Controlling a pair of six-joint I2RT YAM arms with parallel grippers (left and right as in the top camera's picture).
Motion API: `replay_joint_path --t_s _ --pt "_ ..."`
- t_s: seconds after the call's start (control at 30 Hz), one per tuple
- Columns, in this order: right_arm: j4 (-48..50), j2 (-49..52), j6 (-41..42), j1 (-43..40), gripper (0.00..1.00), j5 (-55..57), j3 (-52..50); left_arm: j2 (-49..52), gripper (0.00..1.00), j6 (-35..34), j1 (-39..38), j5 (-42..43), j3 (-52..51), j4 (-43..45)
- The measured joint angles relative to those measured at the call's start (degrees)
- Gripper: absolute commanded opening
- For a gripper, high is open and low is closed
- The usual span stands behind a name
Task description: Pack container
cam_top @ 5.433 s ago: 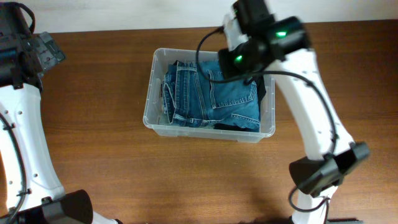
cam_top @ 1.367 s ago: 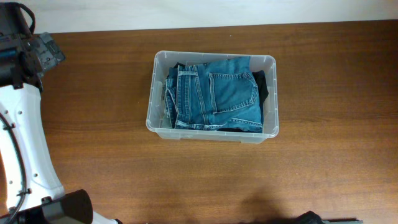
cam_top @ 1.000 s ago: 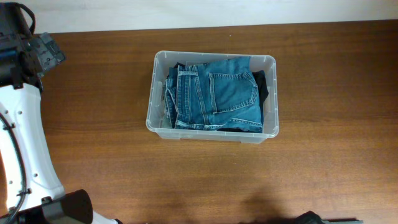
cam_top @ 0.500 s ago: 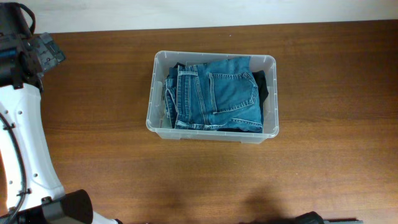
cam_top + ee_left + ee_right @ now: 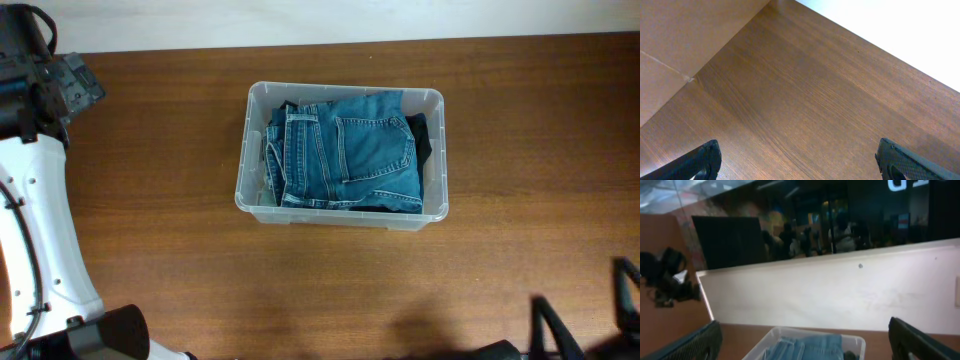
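The container (image 5: 244, 160), a clear plastic tub, stands at the table's middle. Folded blue jeans (image 5: 345, 150) fill it, with a dark garment (image 5: 426, 135) tucked along its right side. My left gripper (image 5: 78, 84) sits far off at the table's back left; in the left wrist view it (image 5: 800, 157) is open over bare wood. My right gripper (image 5: 585, 315) shows only two dark fingertips at the bottom right edge. In the right wrist view it (image 5: 805, 340) is open and empty, facing the container (image 5: 771, 337) and jeans (image 5: 807, 347) from a distance.
A white wall (image 5: 830, 295) runs behind the table's far edge. The table's left edge (image 5: 690, 79) meets an upright brown panel in the left wrist view. The left arm's white link (image 5: 40, 230) runs down the left side.
The right arm, over the container several seconds ago, had left the overhead view. Its fingertips have now come in at the bottom right. The container and left arm stay still.
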Motion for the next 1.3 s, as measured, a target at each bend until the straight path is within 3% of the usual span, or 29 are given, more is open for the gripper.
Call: replay_joint_path --t_s 0.5,1.07,1.3 --pt "26.58 -10.49 0.13 -3.28 0.99 -1.44 -29.42 0.0 0.99 0.0 0.0 0.0 0.0 0.02" --pt "52.02 -10.82 -0.76 -3.34 0.98 -1.38 -55.6 0.0 1.0 0.0 0.0 0.0 0.0 0.04" --pt "54.42 -10.8 -1.51 -3.37 0.99 -0.28 -63.76 0.0 0.99 0.0 0.0 0.0 0.0 0.0"
